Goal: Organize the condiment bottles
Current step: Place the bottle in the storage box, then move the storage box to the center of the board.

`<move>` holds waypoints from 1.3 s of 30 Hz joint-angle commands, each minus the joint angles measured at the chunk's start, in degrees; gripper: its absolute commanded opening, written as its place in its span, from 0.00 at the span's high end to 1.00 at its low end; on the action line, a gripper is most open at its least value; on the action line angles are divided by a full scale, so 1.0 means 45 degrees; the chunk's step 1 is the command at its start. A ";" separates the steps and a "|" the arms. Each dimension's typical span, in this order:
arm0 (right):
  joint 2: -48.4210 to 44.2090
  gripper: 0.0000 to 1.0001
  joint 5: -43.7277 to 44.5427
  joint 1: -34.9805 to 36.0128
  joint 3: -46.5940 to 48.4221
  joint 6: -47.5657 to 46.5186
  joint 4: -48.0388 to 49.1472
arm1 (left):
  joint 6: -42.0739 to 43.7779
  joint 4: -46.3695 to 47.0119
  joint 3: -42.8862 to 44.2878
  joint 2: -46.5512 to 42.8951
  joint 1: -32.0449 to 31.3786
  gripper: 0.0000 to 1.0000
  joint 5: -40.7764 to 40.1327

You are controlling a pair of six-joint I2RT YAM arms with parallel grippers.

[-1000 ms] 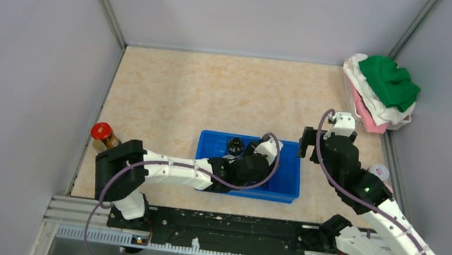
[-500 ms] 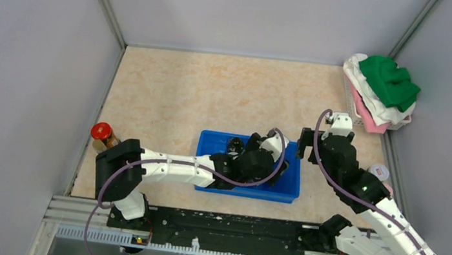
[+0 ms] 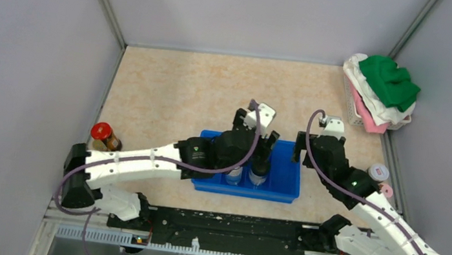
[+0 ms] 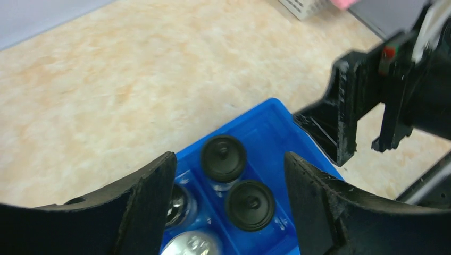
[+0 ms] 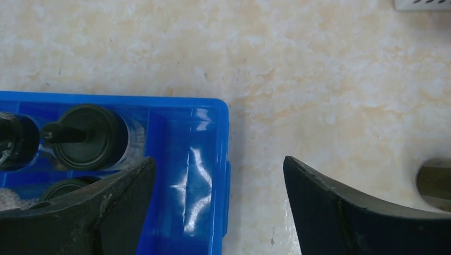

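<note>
Hovering over the blue tray, the left gripper spreads wide, empty; the right gripper beside it gapes empty too. Black-capped bottles stand inside (perhaps half done); a red-capped bottle at left and two more bottles at right wait outside.

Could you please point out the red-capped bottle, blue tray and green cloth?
red-capped bottle (image 3: 101, 130), top view, on its red cap.
blue tray (image 3: 280, 194), top view, on its near wall.
green cloth (image 3: 390, 81), top view, on its middle.
</note>
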 commanded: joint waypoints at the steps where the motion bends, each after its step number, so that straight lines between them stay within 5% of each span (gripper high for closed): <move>1: 0.0468 0.13 -0.0474 -0.0210 -0.0583 0.0932 0.0644 | -0.0951 -0.1999 -0.0622 -0.1746 0.0121 0.22 -0.2706; 11: 0.0962 0.15 -0.0645 -0.0250 -0.1416 0.1388 0.1356 | -0.3453 -0.2880 -0.4202 -0.2961 0.2444 0.25 -0.0875; 31: 0.1348 0.16 -0.0973 -0.0251 -0.1712 0.1367 0.1687 | -0.5079 -0.4420 -0.5099 -0.3093 0.2820 0.16 -0.2465; 39: 0.1569 0.16 -0.1015 -0.0264 -0.1750 0.1320 0.1804 | -0.5529 -0.3769 -0.6053 -0.2766 0.3837 0.15 -0.1111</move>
